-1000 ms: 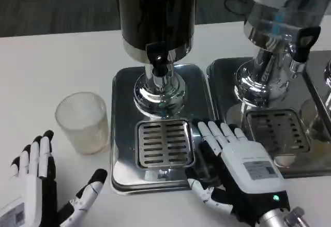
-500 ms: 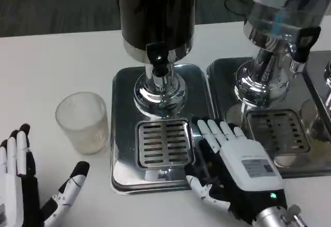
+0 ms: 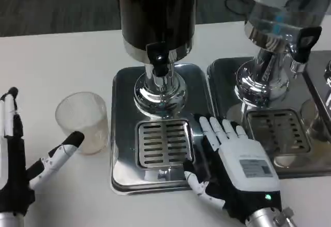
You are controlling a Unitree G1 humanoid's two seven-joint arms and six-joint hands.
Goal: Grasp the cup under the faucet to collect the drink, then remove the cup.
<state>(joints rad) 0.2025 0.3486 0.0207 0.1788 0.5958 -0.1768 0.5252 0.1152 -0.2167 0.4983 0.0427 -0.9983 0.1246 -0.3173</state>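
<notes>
A clear ribbed cup (image 3: 83,120) stands upright on the white table, left of the steel drip tray (image 3: 124,82). The dark drink dispenser's black faucet (image 3: 158,57) hangs over the slotted grate (image 3: 164,143); the cup is not under it. My left hand (image 3: 20,157) is at the left edge, fingers spread, its thumb tip (image 3: 72,140) close beside the cup's lower front. My right hand (image 3: 235,167) lies flat with fingers stretched out on the tray's right rim, beside the grate, holding nothing.
A second silver dispenser (image 3: 274,25) with its own tray and grate (image 3: 276,129) stands at the right, close to my right hand. Open white tabletop (image 3: 51,56) lies behind and left of the cup.
My left hand has moved up and forward toward the cup, its thumb now beside the cup's base. The right hand has barely moved. The cup has stayed put.
</notes>
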